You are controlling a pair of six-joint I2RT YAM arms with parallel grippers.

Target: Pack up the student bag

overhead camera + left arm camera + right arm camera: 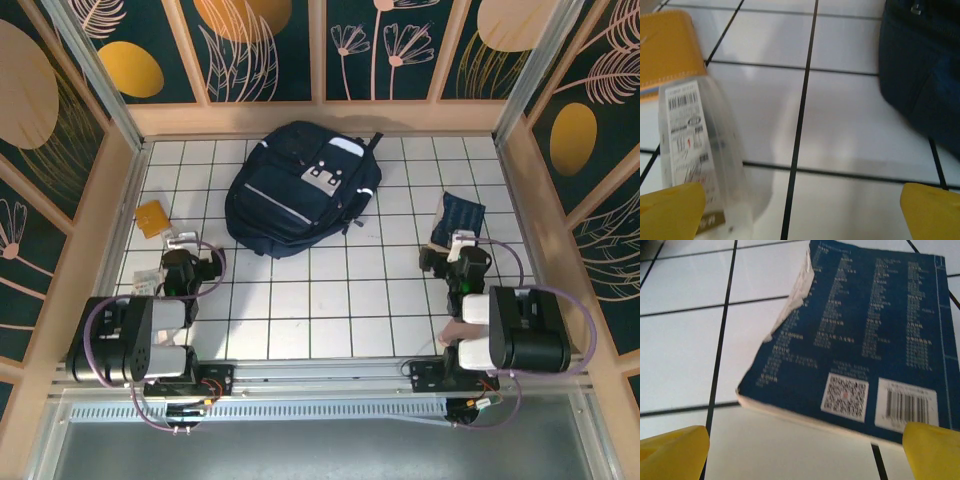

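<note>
Standing at the near edge, I see the left gripper and the right gripper low over the tiles, both spread wide and empty. Just ahead lie a clear labelled packet, lower left, and a dark-blue book. Farther back, the student bag lies upper centre overhead.

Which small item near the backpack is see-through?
The clear labelled packet by the left gripper; the orange packet and dark-blue book are opaque.

Overhead camera looks steeply down on the backpack from the near edge; low wrist cameras skim the tiles either side, the left sharing its edge.
</note>
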